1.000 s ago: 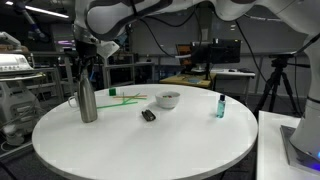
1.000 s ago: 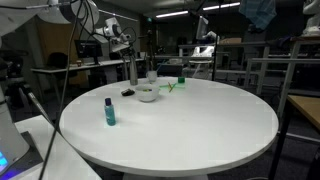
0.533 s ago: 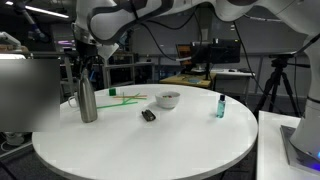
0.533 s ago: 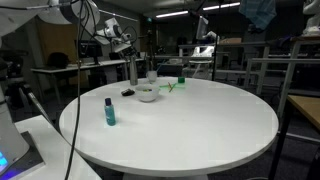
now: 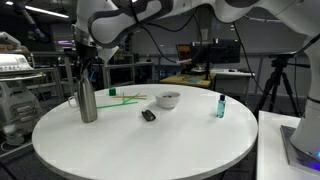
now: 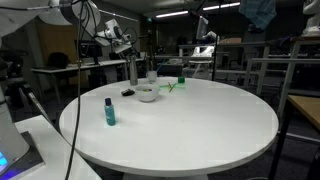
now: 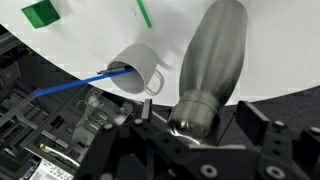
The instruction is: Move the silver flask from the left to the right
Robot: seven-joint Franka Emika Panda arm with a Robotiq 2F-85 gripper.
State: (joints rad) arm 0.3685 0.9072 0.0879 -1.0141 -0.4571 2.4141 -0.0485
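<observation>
The gripper [image 5: 88, 74] is hovering straight above the silver flask [image 5: 88, 102], which is standing upright at the tabletop's [image 5: 140, 150] nine o'clock edge, its fingers [image 7: 255, 130] apparently spread either side of the neck, probably lining up a top grasp.

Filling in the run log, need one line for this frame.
phase: pre-grasp | gripper: open, straddling the cap | silver flask: upright, not yet lifted | white mug: beside flask

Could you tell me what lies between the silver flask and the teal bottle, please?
In an exterior view, a dark object and a white bowl separate the silver flask from the teal bottle.
</observation>
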